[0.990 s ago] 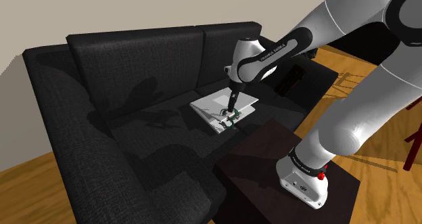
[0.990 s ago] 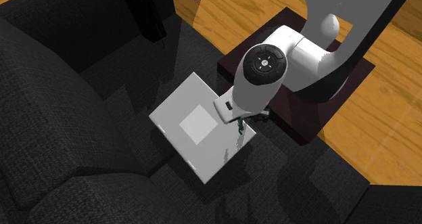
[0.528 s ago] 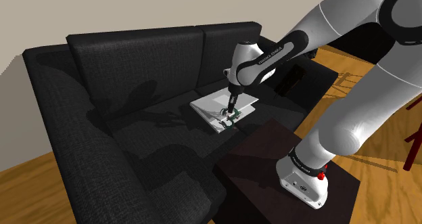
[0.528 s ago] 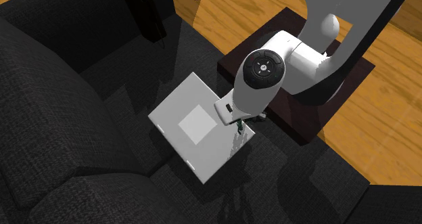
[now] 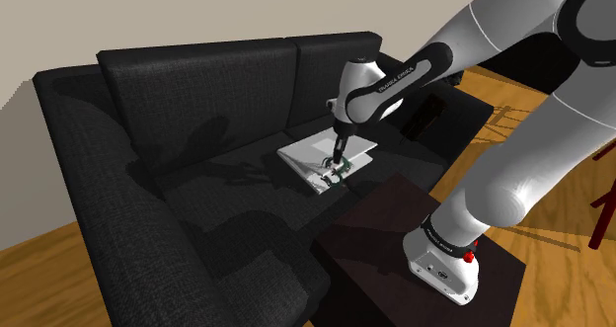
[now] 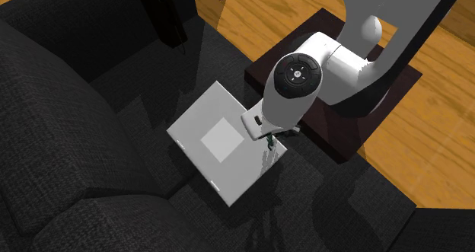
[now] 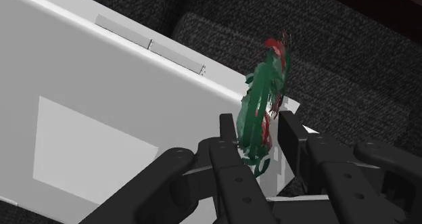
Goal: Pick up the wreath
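Note:
The wreath [image 7: 265, 80] is a small green ring with red bits, standing on edge over the corner of a flat white slab [image 7: 101, 101]. My black gripper [image 7: 260, 131] is shut on the wreath's lower part, one finger on each side. In the shoulder view the gripper [image 5: 339, 166] points down at the slab's near corner, with the wreath [image 5: 335, 176] at its tips. From above, in the second exterior view, the arm's wrist covers most of the gripper [image 6: 270, 138], and a bit of green wreath [image 6: 270, 145] shows below it at the slab's [image 6: 221, 140] edge.
The white slab lies on the seat of a black fabric sofa [image 5: 178, 127] with tall back cushions behind it. My dark stand [image 5: 395, 236] sits close against the sofa's front. Wooden floor [image 6: 304, 7] surrounds them, and a dark upright object [image 6: 164, 11] stands by the sofa.
The fingers have shut on the wreath. The hand has shifted only slightly over the slab's corner since then.

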You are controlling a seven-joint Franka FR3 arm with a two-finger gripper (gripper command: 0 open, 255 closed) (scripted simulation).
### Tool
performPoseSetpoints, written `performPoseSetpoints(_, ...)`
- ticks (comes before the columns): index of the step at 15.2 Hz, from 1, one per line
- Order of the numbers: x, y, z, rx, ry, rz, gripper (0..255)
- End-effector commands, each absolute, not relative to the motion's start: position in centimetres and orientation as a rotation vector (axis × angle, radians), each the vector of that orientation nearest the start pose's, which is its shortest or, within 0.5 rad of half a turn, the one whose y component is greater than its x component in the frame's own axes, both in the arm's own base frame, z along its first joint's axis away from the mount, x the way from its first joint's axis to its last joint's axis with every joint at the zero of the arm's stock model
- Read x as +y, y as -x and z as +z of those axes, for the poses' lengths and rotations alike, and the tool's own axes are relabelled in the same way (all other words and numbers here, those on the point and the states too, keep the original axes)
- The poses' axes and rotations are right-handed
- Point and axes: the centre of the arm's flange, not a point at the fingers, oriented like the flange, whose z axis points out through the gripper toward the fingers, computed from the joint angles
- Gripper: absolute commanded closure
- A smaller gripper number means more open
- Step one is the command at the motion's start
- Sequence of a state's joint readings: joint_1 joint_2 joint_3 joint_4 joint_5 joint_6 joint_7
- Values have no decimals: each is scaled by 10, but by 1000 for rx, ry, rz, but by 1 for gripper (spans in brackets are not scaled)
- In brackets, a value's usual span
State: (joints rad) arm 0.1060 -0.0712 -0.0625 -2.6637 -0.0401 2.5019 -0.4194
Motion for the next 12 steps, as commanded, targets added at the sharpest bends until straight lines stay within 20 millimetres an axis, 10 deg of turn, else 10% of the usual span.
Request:
performPoseSetpoints(1, 18, -409, 265, -772, 3043, 145, 255)
performPoseSetpoints(12, 18, -409, 323, -772, 3043, 145, 255)
